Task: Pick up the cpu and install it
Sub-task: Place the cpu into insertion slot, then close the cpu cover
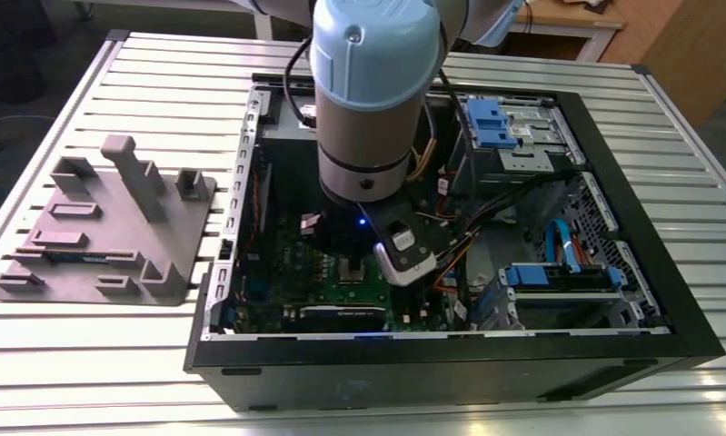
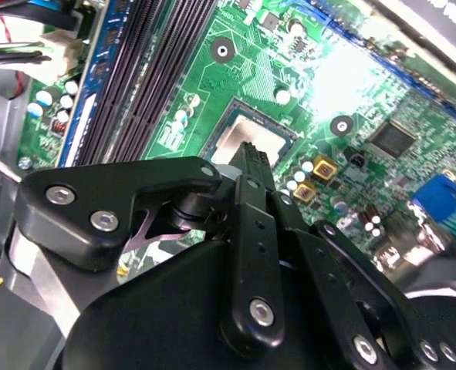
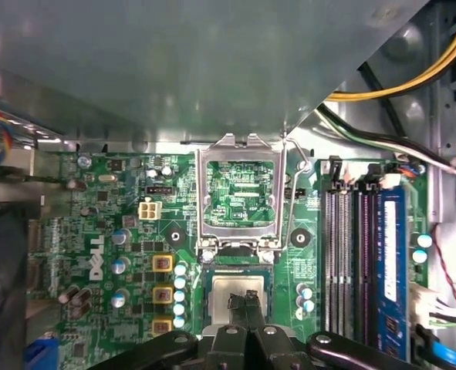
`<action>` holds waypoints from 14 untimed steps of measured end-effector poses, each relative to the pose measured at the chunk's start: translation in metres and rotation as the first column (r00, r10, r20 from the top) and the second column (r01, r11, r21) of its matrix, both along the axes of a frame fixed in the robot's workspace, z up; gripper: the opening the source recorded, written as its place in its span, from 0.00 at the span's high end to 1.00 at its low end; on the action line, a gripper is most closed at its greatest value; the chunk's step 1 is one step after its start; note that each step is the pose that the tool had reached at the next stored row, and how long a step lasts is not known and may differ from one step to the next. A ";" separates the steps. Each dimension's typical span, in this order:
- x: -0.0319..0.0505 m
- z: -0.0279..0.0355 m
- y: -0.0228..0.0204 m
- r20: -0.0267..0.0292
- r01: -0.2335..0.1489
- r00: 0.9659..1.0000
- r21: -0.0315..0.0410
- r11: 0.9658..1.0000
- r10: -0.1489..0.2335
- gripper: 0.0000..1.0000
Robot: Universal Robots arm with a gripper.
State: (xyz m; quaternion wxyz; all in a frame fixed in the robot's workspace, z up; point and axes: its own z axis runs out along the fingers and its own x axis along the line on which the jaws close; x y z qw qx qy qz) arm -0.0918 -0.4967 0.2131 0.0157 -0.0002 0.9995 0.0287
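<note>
The cpu [image 3: 226, 291], a small silvery square, lies flat in its socket on the green motherboard [image 3: 96, 247]; the second wrist view shows the cpu [image 2: 239, 139] too. My gripper [image 3: 247, 302] hangs straight over it, with the two black fingers pressed together and the tips at or just above the chip's top. I see nothing held between them. The gripper [image 2: 251, 154] hides the near part of the chip. In the exterior view the arm reaches down into the open computer case [image 1: 460, 350].
The socket's metal load plate [image 3: 239, 193] stands flipped open beside the cpu. Black memory slots [image 3: 343, 254] run along one side, and loose cables [image 3: 397, 146] hang nearby. A grey fixture tray [image 1: 108, 227] sits on the slatted table at the exterior view's left.
</note>
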 end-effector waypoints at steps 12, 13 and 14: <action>0.0000 0.0152 0.0000 0.000 0.000 1.000 0.000 1.000 0.000 0.90; 0.0000 0.0152 0.0000 0.000 0.000 1.000 0.000 1.000 0.000 0.90; 0.0000 0.0152 0.0000 0.000 0.000 1.000 0.000 1.000 0.000 0.90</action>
